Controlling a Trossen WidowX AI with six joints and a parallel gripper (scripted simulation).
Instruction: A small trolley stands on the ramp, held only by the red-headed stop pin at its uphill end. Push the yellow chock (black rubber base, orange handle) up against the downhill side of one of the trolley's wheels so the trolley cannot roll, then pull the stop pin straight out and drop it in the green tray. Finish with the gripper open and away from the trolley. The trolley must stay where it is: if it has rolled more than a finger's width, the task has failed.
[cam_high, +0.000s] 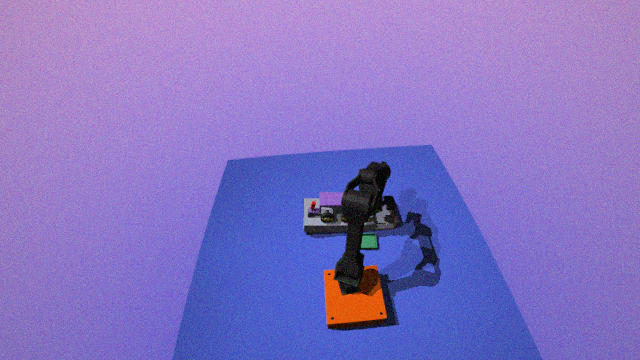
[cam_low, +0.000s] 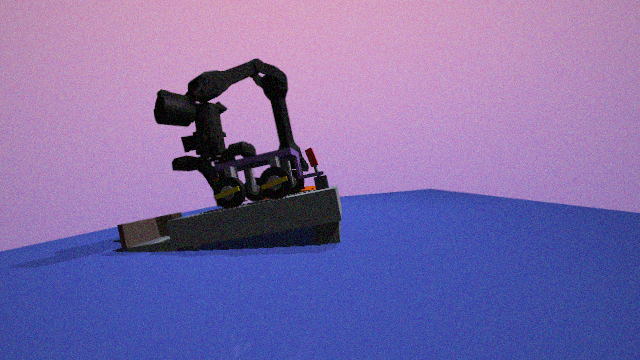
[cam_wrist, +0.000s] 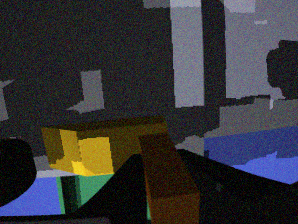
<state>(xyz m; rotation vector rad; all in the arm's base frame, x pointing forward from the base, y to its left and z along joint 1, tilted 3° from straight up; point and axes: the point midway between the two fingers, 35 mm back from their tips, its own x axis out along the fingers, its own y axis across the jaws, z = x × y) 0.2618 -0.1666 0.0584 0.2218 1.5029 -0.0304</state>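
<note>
My gripper (cam_wrist: 157, 161) (cam_low: 212, 181) is shut on the orange handle (cam_wrist: 172, 175) of the yellow chock (cam_wrist: 95, 152). It is low at the trolley's downhill end; in the top view the arm hides it. The trolley (cam_high: 330, 198) (cam_low: 254, 159), with a purple deck and black wheels with yellow bars, stands on the grey ramp (cam_high: 325, 229) (cam_low: 270, 220). Whether the chock touches a wheel or the ramp is hidden. The red-headed stop pin (cam_high: 313, 205) (cam_low: 311, 157) stands upright, slightly tilted, at the uphill end. The green tray (cam_high: 369, 241) (cam_wrist: 100, 187) lies beside the ramp.
A brownish end wall (cam_low: 142, 234) stands at the ramp's low end. The arm rises from an orange base plate (cam_high: 352, 309) and reaches over the tray's side of the ramp. The blue table (cam_high: 260, 280) (cam_low: 400, 270) carries the setup, and the arm's shadow falls right of the tray.
</note>
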